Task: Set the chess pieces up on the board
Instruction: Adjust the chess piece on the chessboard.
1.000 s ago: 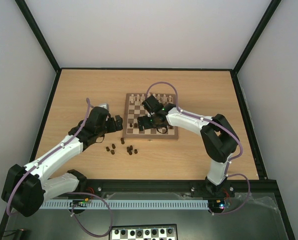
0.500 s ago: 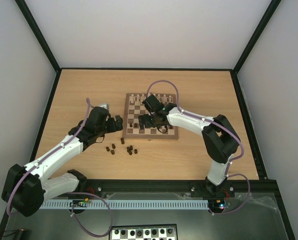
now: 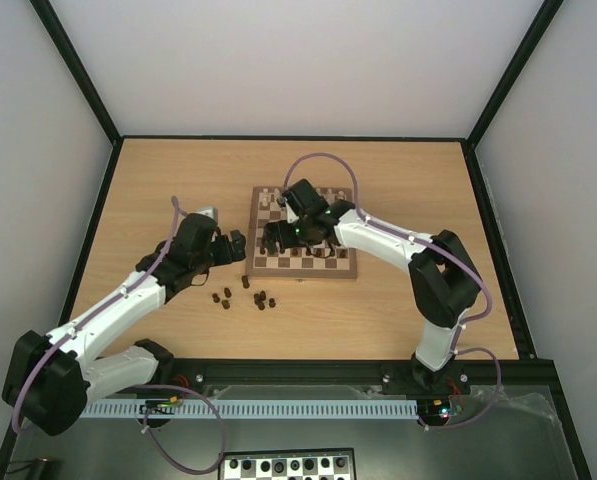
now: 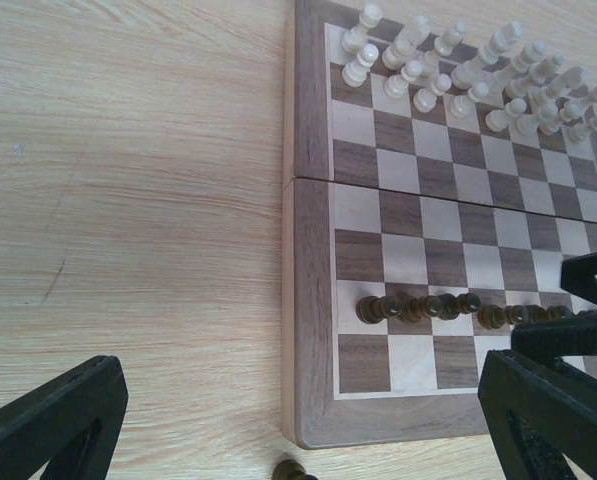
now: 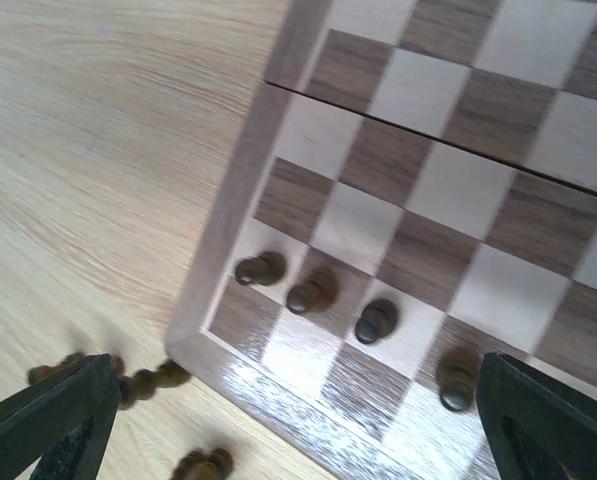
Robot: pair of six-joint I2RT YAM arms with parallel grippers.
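Several chess pieces (image 4: 418,307) stand in one line on the board (image 4: 308,250), a row in from its near edge. The edge row behind them is bare, and more dark pieces lie loose on the table (image 4: 128,200) just off the board's near left corner. The pale chessmen (image 4: 458,65) fill the far end. The right gripper (image 3: 274,240) hangs over the near left squares with its jaws wide and nothing between them. The left gripper (image 3: 236,247) hovers beside the board's left edge, equally spread and empty. The step in hand looks like fetching a loose piece for the bare row. It would go best by singling out one at the fringe of the cluster, descending straight over it, closing low on its body, then carrying it in high enough to pass over the standing line. With both arms so near each other, only one should reach in. Against the earlier frame, the right arm has slid leftward across the board toward that corner, while the left arm has not shifted.
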